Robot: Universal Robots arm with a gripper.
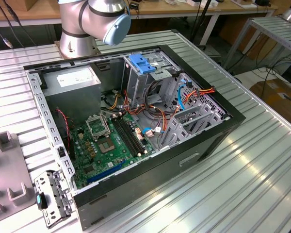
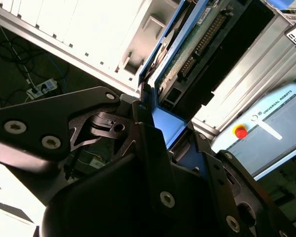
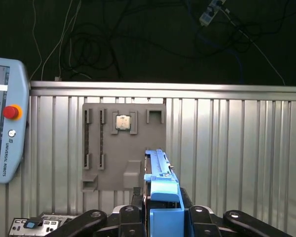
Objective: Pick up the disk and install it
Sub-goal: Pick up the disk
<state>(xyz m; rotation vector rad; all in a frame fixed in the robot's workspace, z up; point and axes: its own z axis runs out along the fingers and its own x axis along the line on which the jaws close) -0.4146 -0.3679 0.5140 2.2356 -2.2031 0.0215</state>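
Ribbed metal table as backdrop; hand clamped on disk, which sticks out edge-on from grip.

Disk in tool (edge-on), tray on table

In the first wrist view the disk is seen edge-on, so its flat faces are hidden. Its near end and the hand clamped on it are cut off by the picture's edge. In the second wrist view the disk's far end is likewise cropped. In the exterior view the arm is cut off just past its base joint. The gray tray at the desk edge is only partly shown.
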